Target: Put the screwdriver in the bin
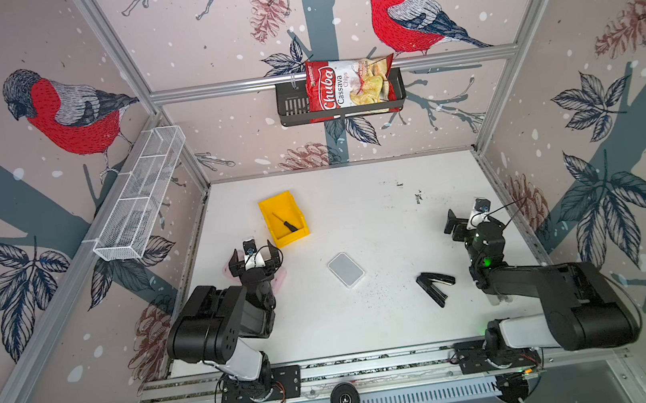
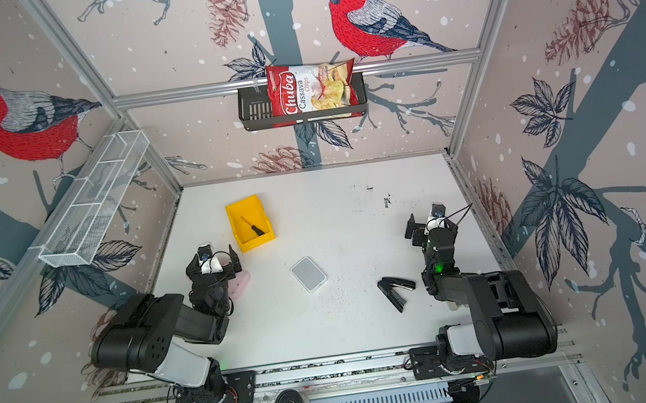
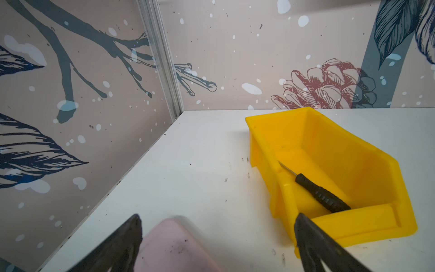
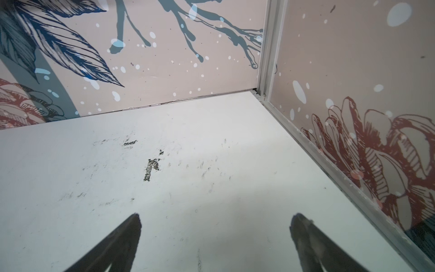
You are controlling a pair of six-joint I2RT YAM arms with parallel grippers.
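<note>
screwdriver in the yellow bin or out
In: the screwdriver lies on the floor of the yellow bin, its handle by the low front lip.

glossy yellow plastic bin (image 3: 334,141) (smooth), scuffed table (image 4: 211,188)

Left arm (image 1: 211,329) and right arm (image 1: 568,298): black, bulky joints, white lower links; a green light (image 1: 486,262), perhaps a status lamp, on the right.

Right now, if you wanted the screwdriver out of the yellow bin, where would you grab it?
Probably the thick black handle of the screwdriver, coming down from above. It lies on the floor of the bin, whose walls block the sides. The handle sits by the low front lip, and the grey shaft looks too thin to pinch.
</note>
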